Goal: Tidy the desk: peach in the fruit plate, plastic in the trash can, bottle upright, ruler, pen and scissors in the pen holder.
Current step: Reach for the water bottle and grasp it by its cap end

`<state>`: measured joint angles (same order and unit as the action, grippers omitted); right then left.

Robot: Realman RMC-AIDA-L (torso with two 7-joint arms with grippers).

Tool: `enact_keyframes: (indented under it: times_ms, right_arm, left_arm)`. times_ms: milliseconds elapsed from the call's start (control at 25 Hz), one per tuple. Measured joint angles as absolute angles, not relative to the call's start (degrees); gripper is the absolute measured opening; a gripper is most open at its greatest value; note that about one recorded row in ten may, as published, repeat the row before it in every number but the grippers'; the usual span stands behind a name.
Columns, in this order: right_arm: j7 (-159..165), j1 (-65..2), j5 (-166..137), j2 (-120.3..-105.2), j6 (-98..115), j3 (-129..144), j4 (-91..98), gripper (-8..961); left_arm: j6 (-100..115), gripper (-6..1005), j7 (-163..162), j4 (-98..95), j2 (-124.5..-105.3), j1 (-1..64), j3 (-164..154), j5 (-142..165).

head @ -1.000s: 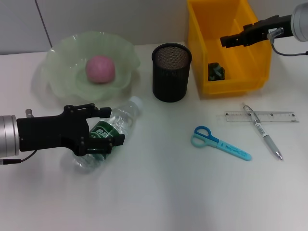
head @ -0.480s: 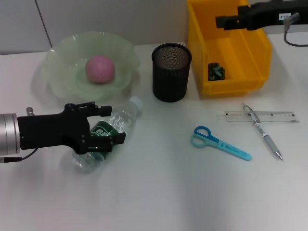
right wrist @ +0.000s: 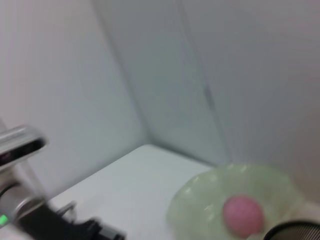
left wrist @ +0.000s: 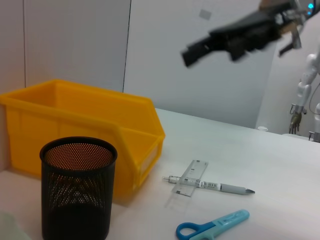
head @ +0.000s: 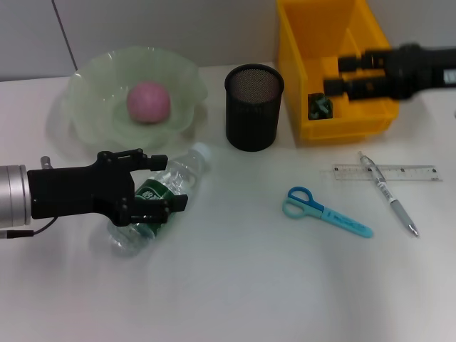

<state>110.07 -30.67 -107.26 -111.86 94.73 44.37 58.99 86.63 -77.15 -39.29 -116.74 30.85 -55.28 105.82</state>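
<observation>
Left gripper was open over the clear, crinkly plastic bottle, lying flat at 5 o'clock from the frilly green fruit plate. Right gripper hung blurred over the yellow bin; its fingers were open.

Left gripper low, right gripper raised.

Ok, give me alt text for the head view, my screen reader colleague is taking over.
The left tool is open over a water bottle lying on its side on the white desk. A peach sits in the green fruit plate; scissors, ruler and pen lie loose. The right tool hangs over the yellow bin.
</observation>
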Motion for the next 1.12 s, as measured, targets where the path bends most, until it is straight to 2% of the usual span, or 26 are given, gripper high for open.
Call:
enact_keyframes:
  times_ms: [80, 240, 400, 480, 520, 560, 720, 920, 1120]
  right_arm:
    - [106.3, -30.4, -107.4, -110.75, 97.3, 44.1, 55.4, 792]
    - [98.0, -28.7, -108.3, -110.36, 100.4, 44.6, 51.8, 792]
    - [89.6, -27.3, -112.3, -111.82, 101.9, 44.8, 49.8, 792]
    - [86.3, -27.0, -115.5, -113.19, 101.2, 44.4, 49.0, 792]
    - [82.6, -26.1, -117.7, -114.65, 100.0, 44.2, 48.7, 792]
    - [82.6, -26.1, -117.7, -114.65, 100.0, 44.2, 48.7, 792]
    - [76.2, -23.9, -119.3, -117.12, 96.8, 44.2, 48.8, 792]
    - [73.9, -23.4, -119.5, -117.53, 95.9, 44.0, 47.5, 792]
    - [73.6, -23.4, -119.4, -117.56, 95.6, 44.0, 46.8, 792]
  left_arm:
    - [86.7, 834, -77.3, -39.3, -116.74, 30.9, -55.3, 105.8]
    - [86.5, 834, -77.9, -39.3, -116.67, 30.9, -55.3, 105.9]
    - [86.4, 834, -80.1, -39.3, -116.07, 31.0, -55.3, 106.3]
    - [86.4, 834, -80.8, -39.3, -115.97, 31.1, -55.3, 106.3]
    - [86.3, 834, -81.2, -39.3, -115.94, 31.2, -55.4, 106.3]
    - [86.1, 834, -81.5, -39.3, -115.91, 31.3, -55.5, 106.4]
    - [85.7, 834, -82.9, -39.3, -115.88, 31.9, -55.8, 107.1]
    - [85.6, 835, -84.5, -40.3, -115.91, 32.7, -55.8, 109.1]
    - [85.3, 835, -86.3, -42.8, -116.90, 33.1, -55.9, 110.5]
